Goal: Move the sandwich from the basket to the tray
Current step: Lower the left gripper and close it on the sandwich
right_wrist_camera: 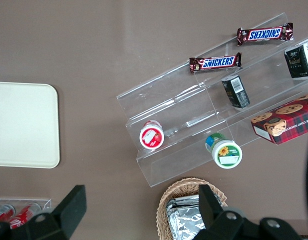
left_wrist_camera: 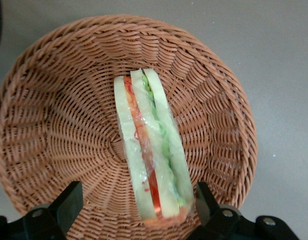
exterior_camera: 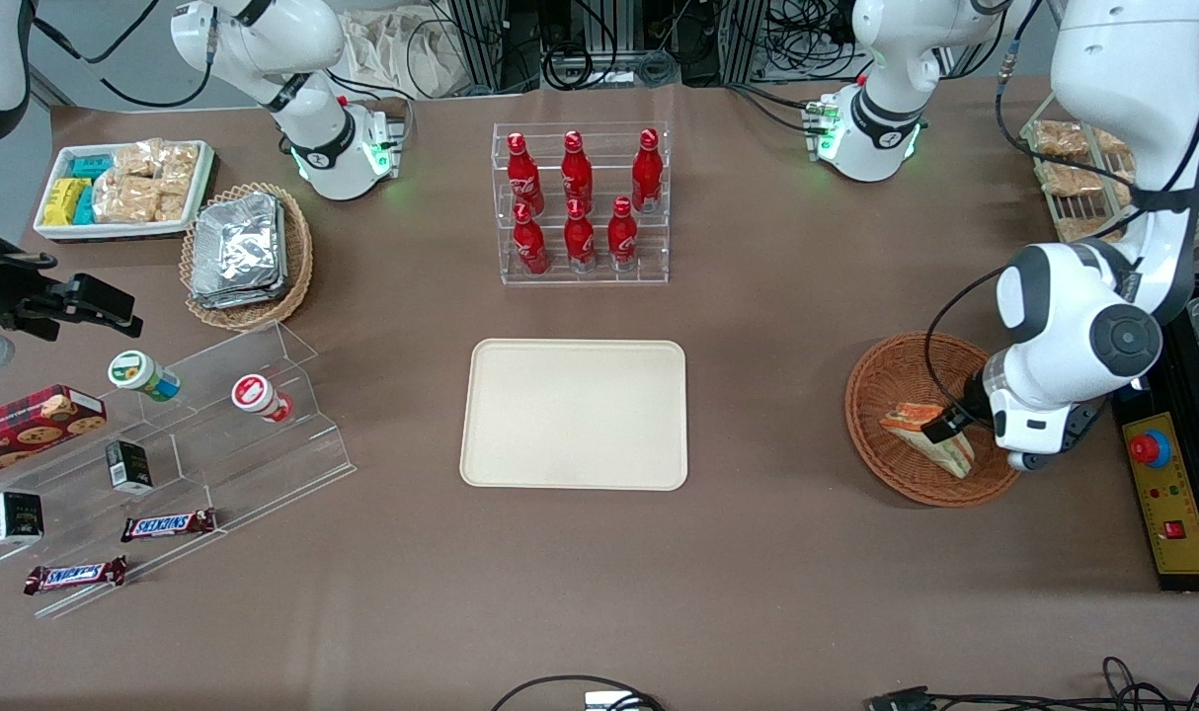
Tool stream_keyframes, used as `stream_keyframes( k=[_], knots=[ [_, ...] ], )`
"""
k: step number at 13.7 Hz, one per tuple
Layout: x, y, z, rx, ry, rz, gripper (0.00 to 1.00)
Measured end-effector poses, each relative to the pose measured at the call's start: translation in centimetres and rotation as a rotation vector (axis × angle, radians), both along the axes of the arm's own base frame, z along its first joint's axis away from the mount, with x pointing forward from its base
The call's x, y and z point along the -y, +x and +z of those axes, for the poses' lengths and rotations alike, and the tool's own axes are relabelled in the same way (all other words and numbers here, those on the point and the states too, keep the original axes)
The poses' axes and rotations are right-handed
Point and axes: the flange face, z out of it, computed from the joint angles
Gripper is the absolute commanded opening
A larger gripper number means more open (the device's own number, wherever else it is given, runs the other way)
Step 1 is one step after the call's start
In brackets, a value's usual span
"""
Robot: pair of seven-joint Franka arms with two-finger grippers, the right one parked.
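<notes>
From my station I judged the job barely started: the sandwich [left_wrist_camera: 151,150] lay in the basket [exterior_camera: 891,472], and the tray [exterior_camera: 575,413] sat bare toward the table's middle, well apart from it. Nothing had been lifted yet; gripping, carrying and setting down all remained. My gripper [left_wrist_camera: 139,207] hung low over the basket with its 2 fingers [left_wrist_camera: 69,202] spread wide, 1 on either side of the sandwich's near end, neither touching it as far as I could see. The wedge rested on edge, filling layers facing up. In the wrist view its long axis ran straight away from the gripper, crosswise to the line between the fingers.
</notes>
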Motion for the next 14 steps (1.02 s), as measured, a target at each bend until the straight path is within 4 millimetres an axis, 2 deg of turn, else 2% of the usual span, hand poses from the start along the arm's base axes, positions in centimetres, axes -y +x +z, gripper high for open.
stream_keyframes(
  k=[3,4,6,7,8,11,14],
  knots=[
    [0.1,0.1,-1.7,-0.008,-0.002,0.029,0.99],
    [0.1,0.1,-2.1,-0.012,-0.002,0.041,0.85],
    [0.2,0.0,-2.8,-0.018,-0.001,0.063,0.23],
    [0.3,0.0,-3.0,-0.02,-0.001,0.068,0.07],
    [0.4,0.0,-3.1,-0.021,-0.001,0.069,0.0],
    [0.5,0.3,-2.8,-0.014,-0.002,0.067,0.0],
    [0.5,1.2,-1.3,-0.006,-0.002,0.065,0.0]
  ],
)
